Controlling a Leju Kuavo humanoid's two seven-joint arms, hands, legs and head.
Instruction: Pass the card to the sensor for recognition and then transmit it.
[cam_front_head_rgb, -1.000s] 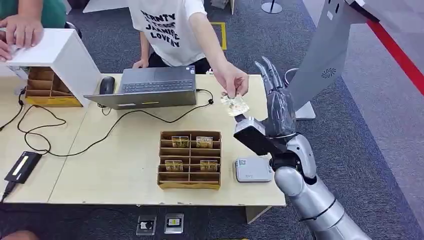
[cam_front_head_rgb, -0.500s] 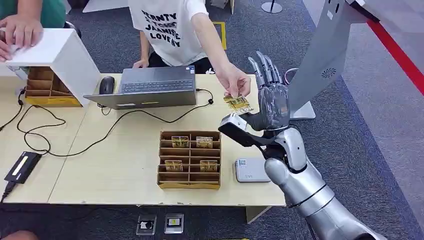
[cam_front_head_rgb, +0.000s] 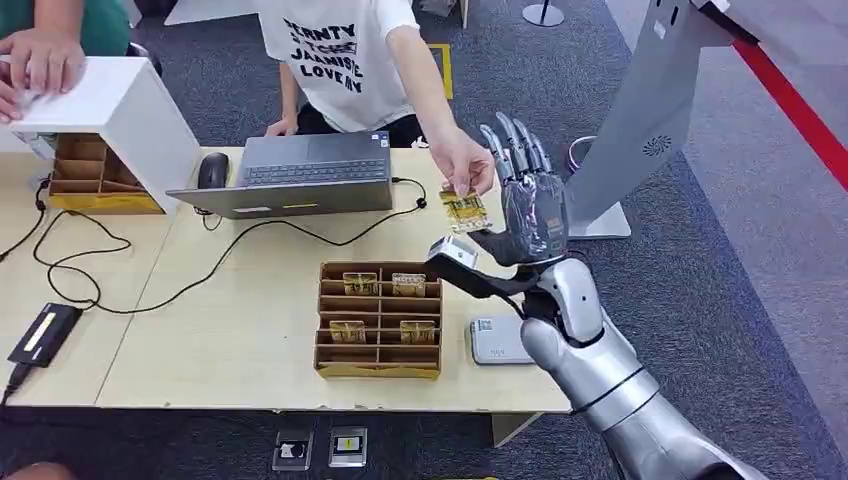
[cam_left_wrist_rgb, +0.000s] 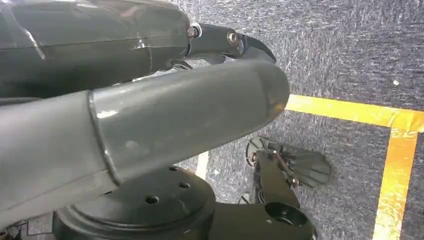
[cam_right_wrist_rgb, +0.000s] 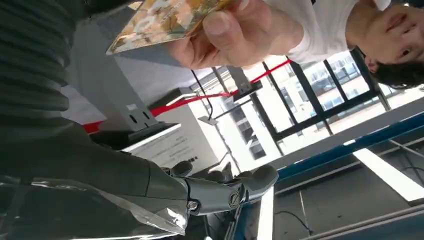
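Observation:
A person's hand reaches over the table and pinches a yellow patterned card by its top edge. My right hand is raised beside it, palm toward the card, fingers spread and pointing up, with the thumb just below the card. In the right wrist view the card sits in the person's fingers, apart from my thumb. The white sensor lies on the table under my right forearm. My left hand hangs over the floor, fingers extended, holding nothing.
A cardboard card rack with several cards stands mid-table. A laptop, mouse and cables lie behind it. A grey kiosk stand rises at the right. A white box and a second person's hands are far left.
My right hand has shifted left, closer to the person's hand, and turned. The person still pinches the card, now slightly further left.

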